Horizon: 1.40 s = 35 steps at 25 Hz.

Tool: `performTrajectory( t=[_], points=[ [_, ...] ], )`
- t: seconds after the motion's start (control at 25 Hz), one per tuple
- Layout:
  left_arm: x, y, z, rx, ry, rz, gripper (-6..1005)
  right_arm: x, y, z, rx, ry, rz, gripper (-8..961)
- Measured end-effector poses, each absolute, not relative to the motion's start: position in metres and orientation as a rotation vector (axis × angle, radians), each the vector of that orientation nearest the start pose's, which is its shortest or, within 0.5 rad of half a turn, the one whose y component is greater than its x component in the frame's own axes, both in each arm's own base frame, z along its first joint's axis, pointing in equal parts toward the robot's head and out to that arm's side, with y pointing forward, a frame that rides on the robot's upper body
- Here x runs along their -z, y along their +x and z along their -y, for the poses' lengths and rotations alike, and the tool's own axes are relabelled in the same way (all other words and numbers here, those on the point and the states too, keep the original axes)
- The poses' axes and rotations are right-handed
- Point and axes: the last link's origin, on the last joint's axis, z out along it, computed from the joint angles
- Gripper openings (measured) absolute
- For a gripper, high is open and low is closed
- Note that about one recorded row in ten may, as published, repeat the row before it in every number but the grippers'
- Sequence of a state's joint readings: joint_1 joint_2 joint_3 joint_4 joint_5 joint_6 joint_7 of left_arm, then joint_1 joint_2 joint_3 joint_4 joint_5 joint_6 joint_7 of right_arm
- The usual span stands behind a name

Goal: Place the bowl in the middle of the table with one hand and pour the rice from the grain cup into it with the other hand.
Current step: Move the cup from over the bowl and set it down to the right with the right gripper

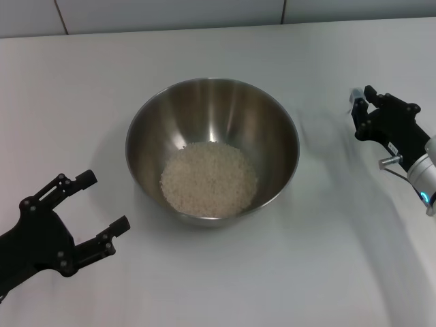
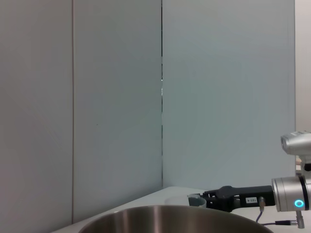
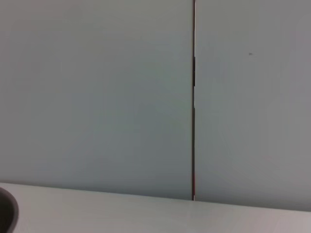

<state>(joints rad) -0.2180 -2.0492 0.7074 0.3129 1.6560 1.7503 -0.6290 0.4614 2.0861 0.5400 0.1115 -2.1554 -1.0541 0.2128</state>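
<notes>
The steel bowl (image 1: pixel 212 109) stands in the middle of the white table (image 1: pixel 218 286) and holds a heap of rice (image 1: pixel 208 178). The bowl's rim also shows in the left wrist view (image 2: pixel 165 216). The clear grain cup (image 1: pixel 322 131) stands faint and empty-looking on the table right of the bowl; in the left wrist view the cup (image 2: pixel 196 199) sits at the tip of my right gripper (image 2: pixel 210 198). My right gripper (image 1: pixel 355 112) is nearly closed just right of the cup. My left gripper (image 1: pixel 105 201) is open and empty at the front left, apart from the bowl.
A pale panelled wall (image 1: pixel 204 13) runs along the table's far edge. In the right wrist view only the wall, the table top (image 3: pixel 146 213) and a sliver of the bowl (image 3: pixel 7 216) show.
</notes>
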Motion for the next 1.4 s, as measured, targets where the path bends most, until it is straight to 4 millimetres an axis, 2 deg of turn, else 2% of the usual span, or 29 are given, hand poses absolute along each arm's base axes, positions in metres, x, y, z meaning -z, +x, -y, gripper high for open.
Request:
performTrajectory(
  t=[0.08,0.52,0.92,1.08,1.28,1.4],
  points=[
    [0.011,-0.322,-0.211,0.998,-2.394,0.275,870,0.048,0.336,-0.321,-0.586,-1.798,-0.624,191],
    [0.012,-0.321,-0.210,1.009,-2.391,0.277,871,0.044,0.343,-0.310,-0.612,-1.775,-0.654,577],
    [0.011,-0.320,-0.209,1.013,-2.391,0.275,871,0.043,0.347,-0.304,-0.616,-1.764,-0.659,621],
    [0.011,-0.321,-0.209,1.014,-2.393,0.274,871,0.043,0.348,-0.300,-0.620,-1.762,-0.661,701],
    [0.010,-0.321,-0.208,1.011,-2.398,0.273,871,0.041,0.348,-0.286,-0.662,-1.756,-0.635,718],
    [0.011,-0.321,-0.208,1.010,-2.399,0.273,871,0.039,0.349,-0.271,-0.709,-1.751,-0.622,716]
  ],
)
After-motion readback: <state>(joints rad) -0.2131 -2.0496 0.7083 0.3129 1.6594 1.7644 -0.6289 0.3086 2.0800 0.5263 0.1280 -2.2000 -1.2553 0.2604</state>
